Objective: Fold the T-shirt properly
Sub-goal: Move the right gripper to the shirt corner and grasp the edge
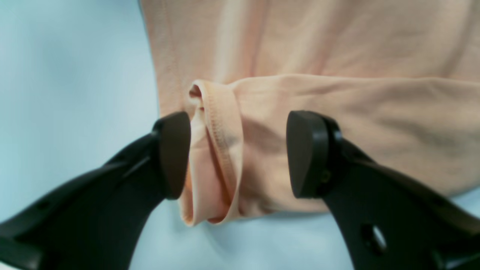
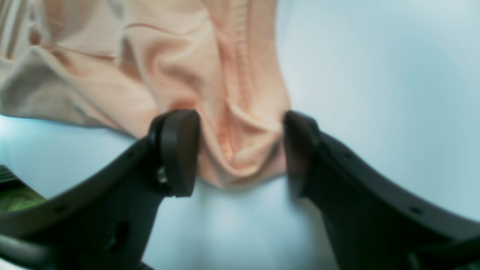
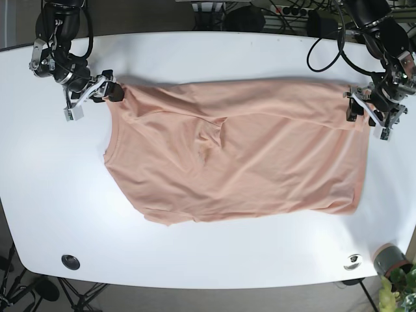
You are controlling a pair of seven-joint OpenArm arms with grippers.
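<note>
A peach T-shirt (image 3: 260,162) lies spread and wrinkled across the white table (image 3: 195,58), with a fold running along its far edge. My left gripper (image 3: 365,110) is at the shirt's far right corner. In the left wrist view it (image 1: 240,153) is open, its fingers straddling a rolled hemmed edge of the T-shirt (image 1: 221,150). My right gripper (image 3: 97,91) is at the far left corner. In the right wrist view it (image 2: 240,152) is open, with a bunched fold of the T-shirt (image 2: 240,146) filling the gap between the pads.
A small potted plant (image 3: 390,263) stands at the table's near right corner beside a silver fitting (image 3: 353,261). A black round fitting (image 3: 70,261) sits near the front left edge. Cables (image 3: 325,32) hang behind the far edge.
</note>
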